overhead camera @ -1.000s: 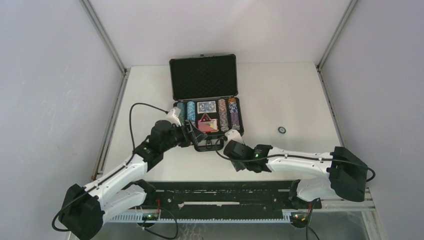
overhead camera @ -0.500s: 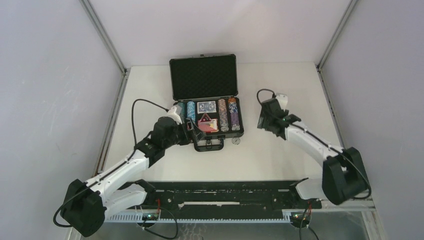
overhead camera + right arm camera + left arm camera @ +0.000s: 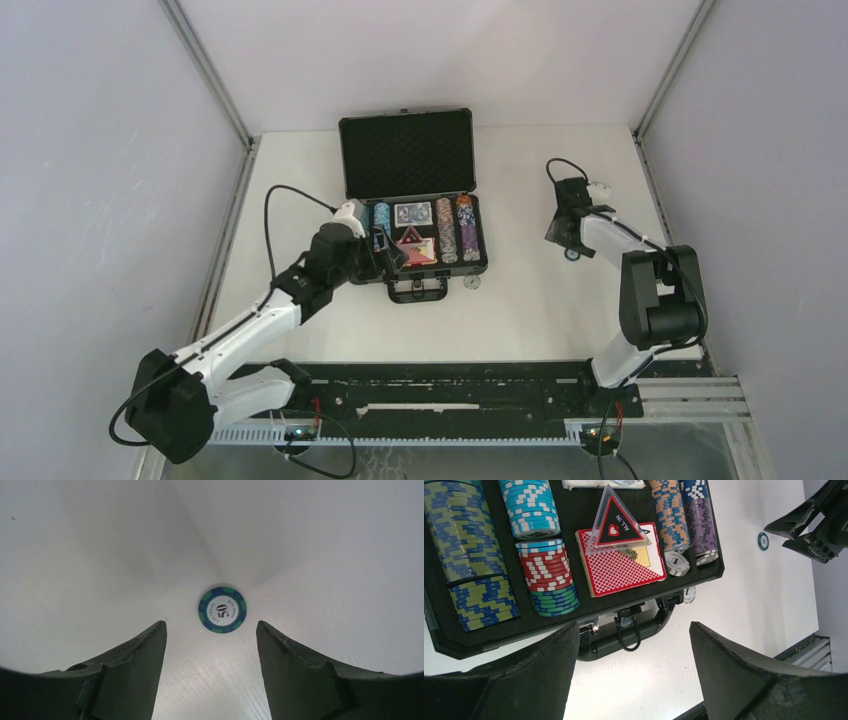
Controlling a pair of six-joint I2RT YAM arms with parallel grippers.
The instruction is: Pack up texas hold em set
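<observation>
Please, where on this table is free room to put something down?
Bare table between briefcase and right gripper; also left of it and before the handle. Crowded: left gripper at the case's front-left; loose disc front-right.

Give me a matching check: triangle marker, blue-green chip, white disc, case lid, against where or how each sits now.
1. triangle marker
2. blue-green chip
3. white disc
4. case lid

A. alone on the table, right of the case
B. raised open
C. on the red deck
D. on the table by the handle

Pairs: 1-C, 2-A, 3-D, 4-B
</observation>
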